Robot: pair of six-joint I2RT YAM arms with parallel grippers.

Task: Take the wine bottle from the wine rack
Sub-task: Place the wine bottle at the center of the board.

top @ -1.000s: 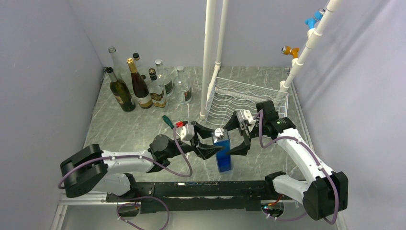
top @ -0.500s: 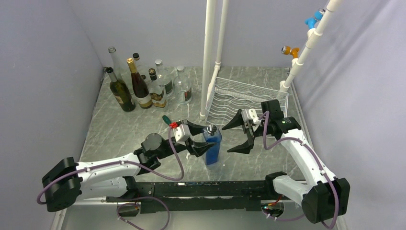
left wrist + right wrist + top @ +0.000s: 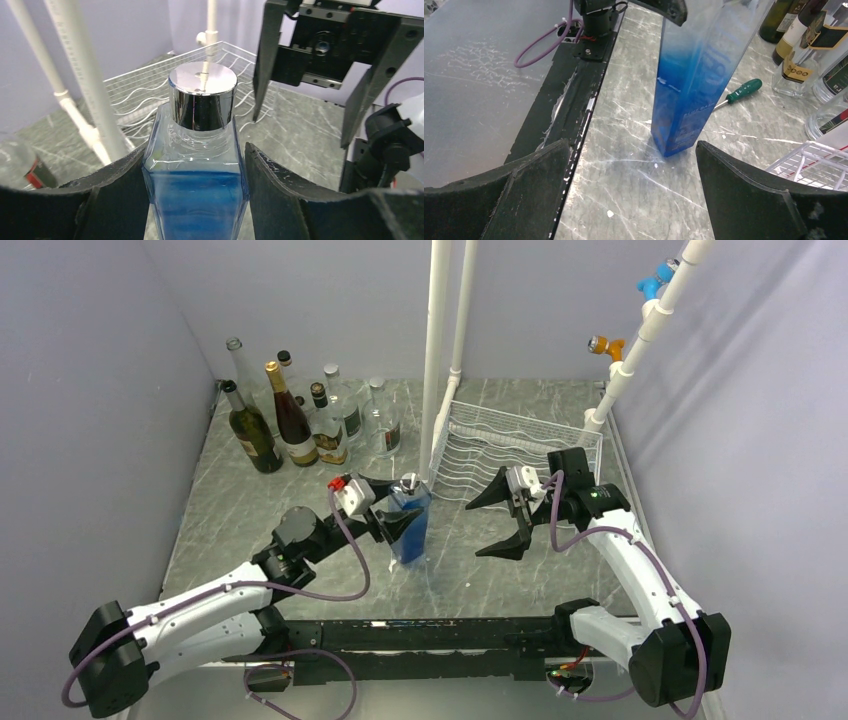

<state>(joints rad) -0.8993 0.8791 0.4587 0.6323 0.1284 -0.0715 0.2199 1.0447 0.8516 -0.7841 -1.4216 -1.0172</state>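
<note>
A square blue bottle [image 3: 408,530] with a silver cap stands upright near the table's middle, left of the white wire wine rack [image 3: 510,445], which holds no bottle. My left gripper [image 3: 400,515] is shut on the bottle's shoulder; in the left wrist view both pads press the bottle [image 3: 197,170] below its cap, with the rack [image 3: 145,95] behind. My right gripper [image 3: 478,530] is open and empty, apart from the bottle on its left. In the right wrist view [image 3: 633,145] the bottle [image 3: 694,95] has its base at the marble top.
Several wine and spirit bottles [image 3: 300,425] stand at the back left. Two white pipes [image 3: 445,360] rise at the rack's left corner, and a slanted one [image 3: 640,340] at its right. A green-handled screwdriver [image 3: 739,92] lies beyond the blue bottle.
My left gripper has carried the blue bottle left and away from the front edge. My right gripper, close around the bottle before, stays open and is now apart from it.
</note>
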